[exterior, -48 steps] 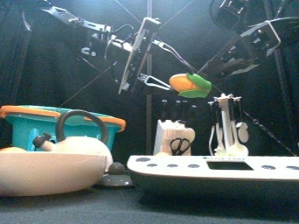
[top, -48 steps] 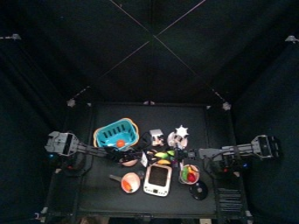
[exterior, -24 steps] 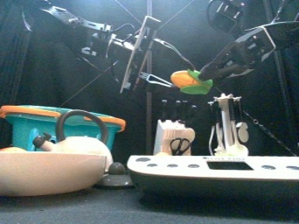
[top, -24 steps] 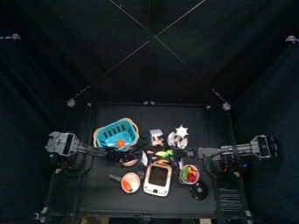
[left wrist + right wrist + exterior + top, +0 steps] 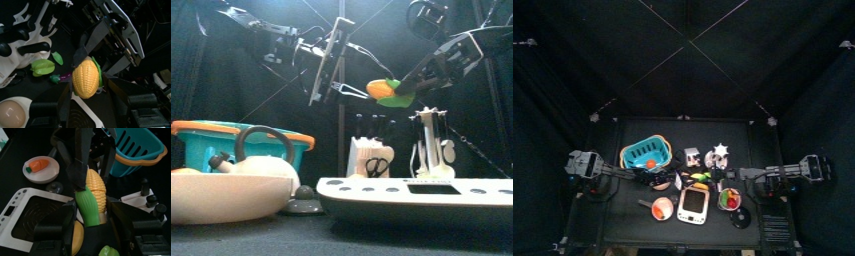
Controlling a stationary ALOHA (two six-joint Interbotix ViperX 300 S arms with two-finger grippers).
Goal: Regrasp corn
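The corn (image 5: 389,93), a yellow cob with a green husk end, hangs in the air above the middle of the table (image 5: 627,225). My left gripper (image 5: 365,92) reaches in from the left and is shut on the yellow end; the left wrist view shows the cob (image 5: 87,77) between its jaws. My right gripper (image 5: 412,85) comes in from the right with its jaws shut on the green husk end (image 5: 90,208). From above, the corn (image 5: 700,178) lies between the two arms.
Below stand a teal basket (image 5: 225,140) with an orange rim at left, a cream kettle (image 5: 225,190) at front left, a white tablet-like toy (image 5: 418,195) at front, and a white utensil rack (image 5: 432,150) behind it. An orange carrot toy (image 5: 40,167) sits in a small pan.
My right gripper has moved in from the upper right and now grips the corn's green end. The left gripper and the corn have stayed in place.
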